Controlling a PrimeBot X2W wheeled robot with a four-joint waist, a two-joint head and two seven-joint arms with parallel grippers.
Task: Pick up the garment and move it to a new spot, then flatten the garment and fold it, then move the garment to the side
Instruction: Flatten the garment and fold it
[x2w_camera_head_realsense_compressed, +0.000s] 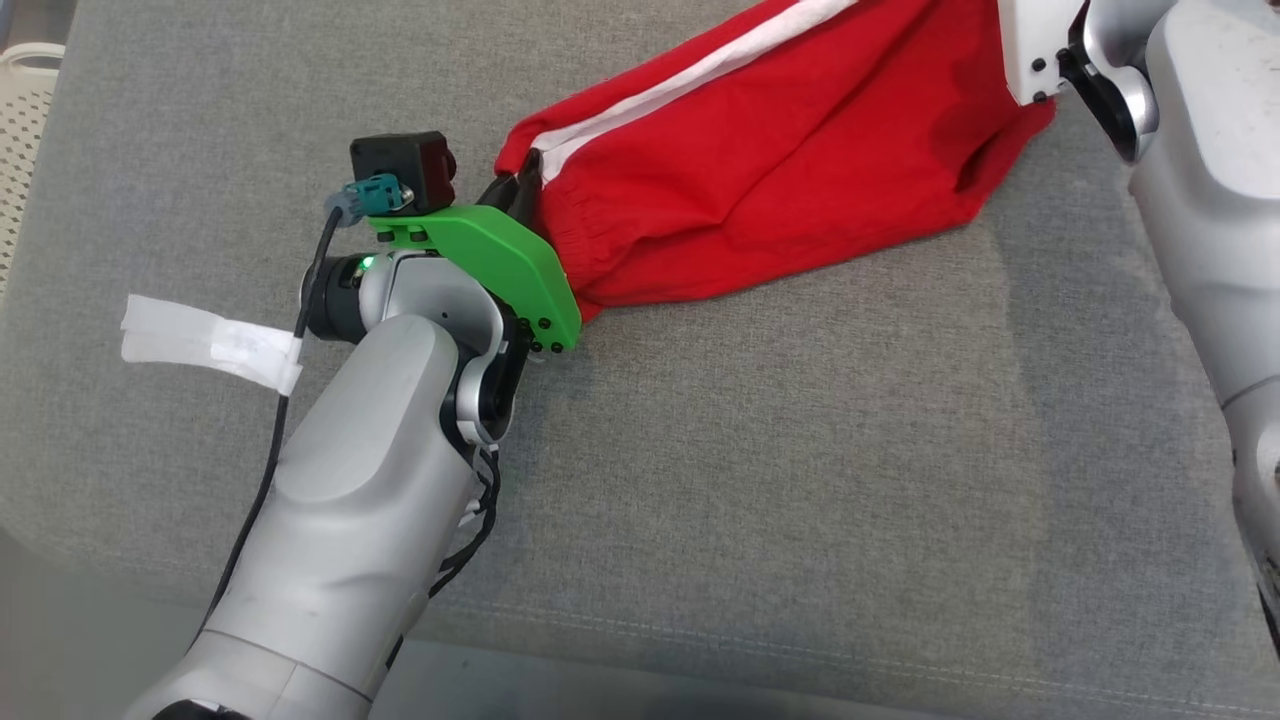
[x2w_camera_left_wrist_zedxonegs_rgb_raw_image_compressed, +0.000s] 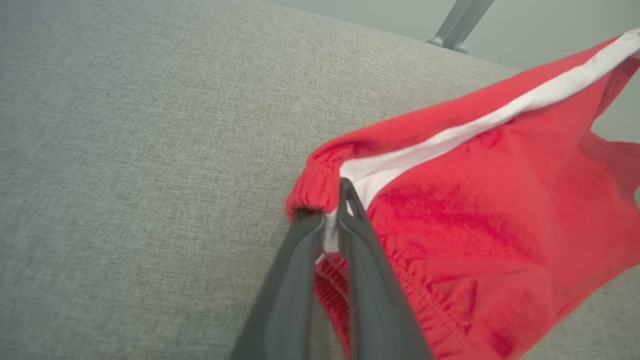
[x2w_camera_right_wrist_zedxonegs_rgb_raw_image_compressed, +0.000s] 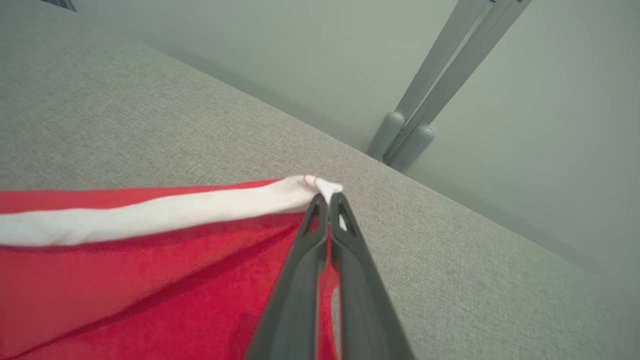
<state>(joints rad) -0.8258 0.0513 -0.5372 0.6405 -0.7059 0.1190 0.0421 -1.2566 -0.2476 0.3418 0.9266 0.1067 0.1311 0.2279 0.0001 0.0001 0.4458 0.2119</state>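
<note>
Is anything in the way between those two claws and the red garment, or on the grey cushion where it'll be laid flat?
Nothing visible. The left gripper and right gripper are each shut on an end of the red garment; the grey cushion beside it looks bare.

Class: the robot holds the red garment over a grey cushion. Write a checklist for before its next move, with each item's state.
1. Left jaws shut on the red garment, at its elastic hem: ok.
2. Right jaws shut on the white stripe, at its end: ok.
3. Striped edge straight between both grips: ok.
4. Garment flat on the grey cushion: not ok, creased.
5. Lower layers untangled: cannot tell.
</note>
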